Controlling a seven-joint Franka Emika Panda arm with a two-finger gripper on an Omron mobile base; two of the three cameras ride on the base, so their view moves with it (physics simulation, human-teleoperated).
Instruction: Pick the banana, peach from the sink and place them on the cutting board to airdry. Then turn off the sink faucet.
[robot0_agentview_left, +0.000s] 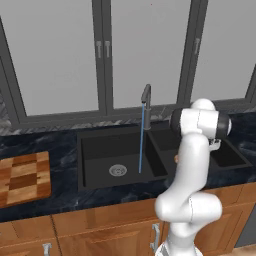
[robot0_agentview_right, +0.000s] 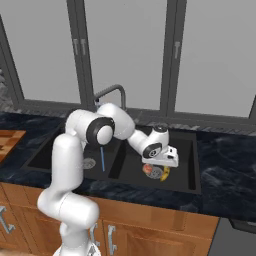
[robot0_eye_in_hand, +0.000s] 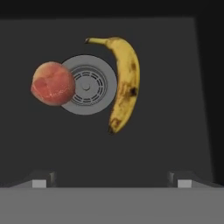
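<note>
Nothing moved yet, by my read. Banana and peach lie in the right basin of the sink, either side of the silver drain. Cutting board sits bare on the counter, well apart to the left. Faucet running, blue stream falling. Pincer hangs above the fruit, fingertips wide apart, empty. Both fruits and the tap remain. The divider and faucet stand between basin and board.

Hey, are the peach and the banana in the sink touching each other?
Apart. In the hand view the peach lies on one side of the silver drain and the banana on the other, with drain showing between them.
</note>
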